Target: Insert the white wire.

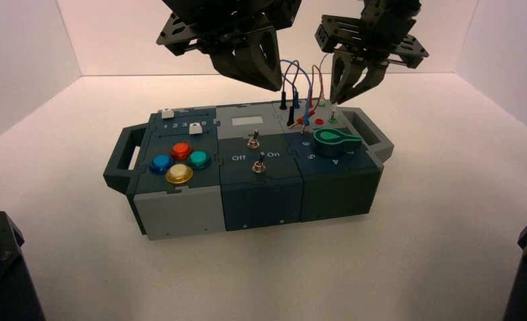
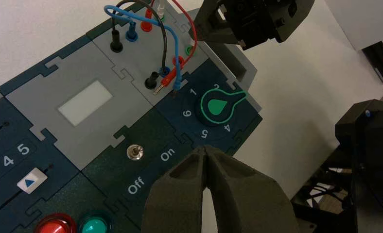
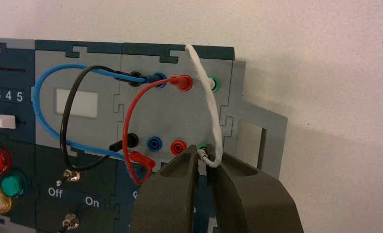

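The right gripper [image 3: 202, 162] is down over the jack panel at the box's [image 1: 180, 214] far right corner, closed on the free end of the white wire [image 3: 210, 109]. Its fingertips pinch the little metal plug right at the near green socket [image 3: 203, 146]; whether the pin is seated I cannot tell. The wire arches up from there to the far green socket [image 3: 214, 84], where its other end is plugged in. Beside it a red wire [image 3: 127, 116] loops from the far red socket, with its loose plug lying on the panel, and blue [image 3: 41, 104] and black [image 3: 65, 121] wires loop further along. The green knob [image 1: 333, 140] sits just in front of the jacks. The left gripper [image 2: 206, 155] hangs above the middle of the box, over the toggle switch [image 2: 135, 152] between "Off" and "On", fingers closed with nothing between them. The box stands on a white bench [image 1: 414, 254].
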Controlling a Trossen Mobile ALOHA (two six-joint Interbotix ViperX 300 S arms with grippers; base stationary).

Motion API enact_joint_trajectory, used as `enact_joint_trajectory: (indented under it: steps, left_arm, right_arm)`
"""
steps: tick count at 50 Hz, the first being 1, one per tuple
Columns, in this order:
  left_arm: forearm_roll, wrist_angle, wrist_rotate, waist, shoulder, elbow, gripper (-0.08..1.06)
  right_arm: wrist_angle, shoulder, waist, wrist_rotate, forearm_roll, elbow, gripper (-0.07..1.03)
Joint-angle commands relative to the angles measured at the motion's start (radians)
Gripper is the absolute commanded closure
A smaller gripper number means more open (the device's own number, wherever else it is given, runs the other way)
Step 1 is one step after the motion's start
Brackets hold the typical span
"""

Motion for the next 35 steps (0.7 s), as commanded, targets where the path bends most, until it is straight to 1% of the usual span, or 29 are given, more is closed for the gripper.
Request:
enact_joint_trajectory:
  steps: [1, 13, 35]
  left_arm:
    - [0.005, 0.000, 0.006, -0.002, -0.011, -0.029, 1.01]
    - [0.005, 0.003, 0.012, -0.002, -0.011, -0.038, 1.01]
    - [0.008, 0.009, 0.020, -0.002, -0.009, -0.048, 1.01]
  right_arm:
    - [0.011, -0.025, 0.000, 0.002, 0.002, -0.017, 0.99]
    - [0.025, -0.049, -0.002, 0.000, 0.002, -0.023, 0.99]
    - [0.025, -0.031, -0.014, 0.000, -0.014, -0.018, 0.99]
